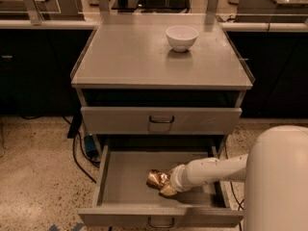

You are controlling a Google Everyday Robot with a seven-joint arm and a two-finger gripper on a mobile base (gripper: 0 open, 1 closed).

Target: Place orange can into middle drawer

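Observation:
The orange can (pixel 155 178) lies low inside the open middle drawer (pixel 127 179), at the centre of its grey floor. My gripper (pixel 163 183) reaches into the drawer from the right on a white arm (pixel 211 170) and is shut on the can's right end. I cannot tell whether the can touches the floor. The drawer's dark loop handle (pixel 161 222) shows at the front edge.
A white bowl (pixel 181 36) stands on the cabinet top (pixel 125 57). The top drawer (pixel 161 120) above is shut. My white body (pixel 279 182) fills the lower right. Dark cables (pixel 79 153) run on the speckled floor at the left.

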